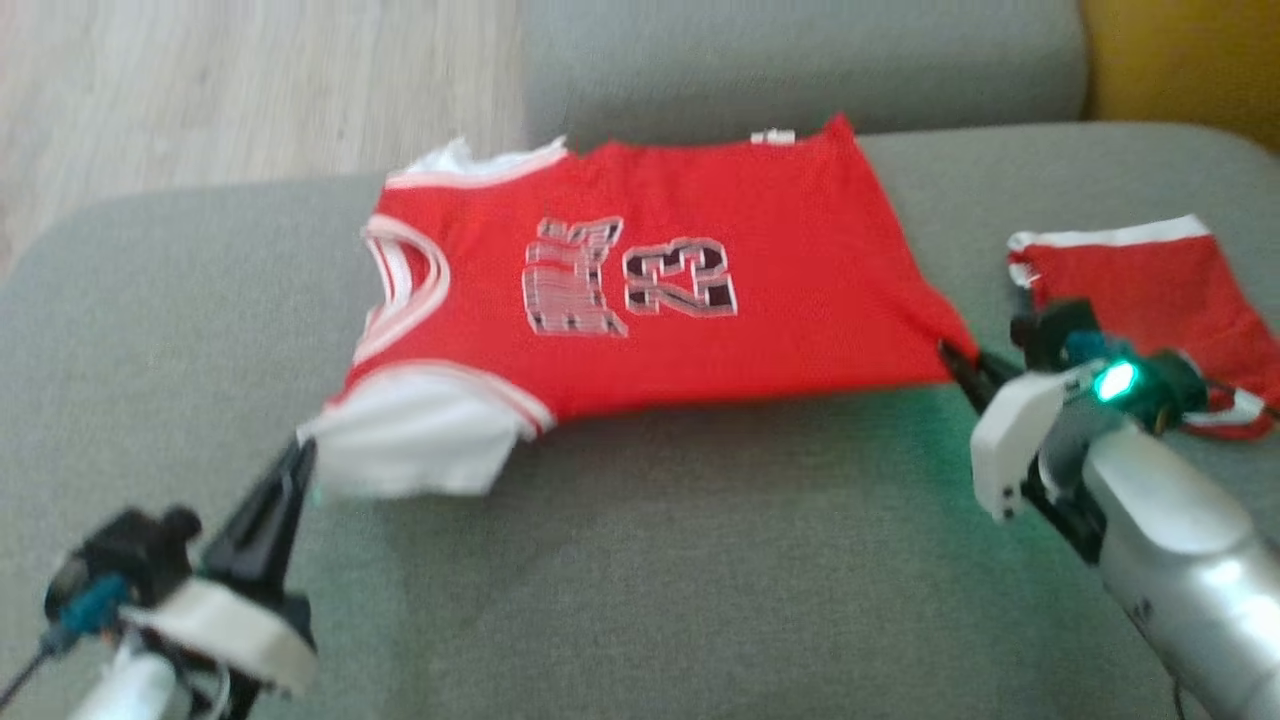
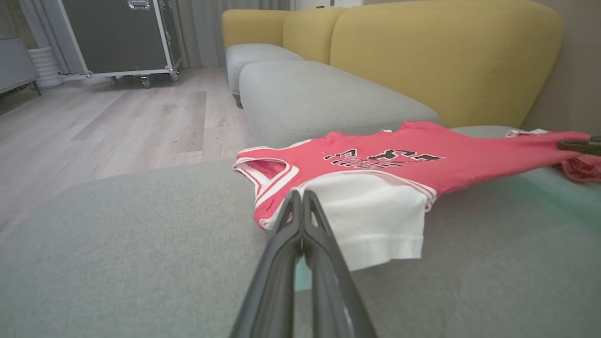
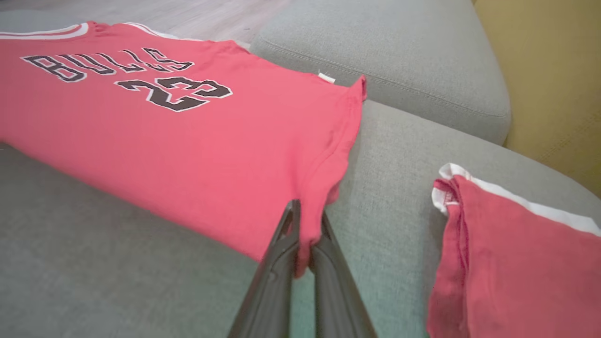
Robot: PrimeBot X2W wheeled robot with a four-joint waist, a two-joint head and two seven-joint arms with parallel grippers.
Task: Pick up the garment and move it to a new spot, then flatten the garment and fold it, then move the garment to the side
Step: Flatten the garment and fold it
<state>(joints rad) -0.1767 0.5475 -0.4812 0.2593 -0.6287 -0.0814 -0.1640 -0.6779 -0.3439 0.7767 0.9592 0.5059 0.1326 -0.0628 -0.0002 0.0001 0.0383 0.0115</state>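
**Jersey held at two corners over the grey cushion**

The red jersey (image 1: 640, 300) lies spread across a wide grey cushion (image 1: 650, 560), front up, with dark lettering and the number 23 on the chest. Its neck points to the robot's left and its hem to the right. A white sleeve (image 1: 420, 445) shows at the near left corner.

The left pincer (image 1: 303, 450) is pressed together, its tips on the near left corner of that sleeve, pinching the cloth there. In the left wrist view the two dark fingers meet with no gap right at the sleeve's edge.

The right pincer (image 1: 955, 362) is closed on the jersey's near hem corner. In the right wrist view red cloth is nipped between the fingers and bunches just above the tips. The near edge of the jersey runs almost straight between the two grips.

A second red garment (image 1: 1150, 290) with white trim lies on the same cushion, to the right of the jersey and apart from it, just behind the right wrist.

Another grey cushion sits beyond the jersey, with a yellow backrest (image 2: 446, 61) on the far right. Pale wood floor (image 2: 117, 122) lies to the left, and a dark wheeled case (image 2: 117, 33) stands on it.
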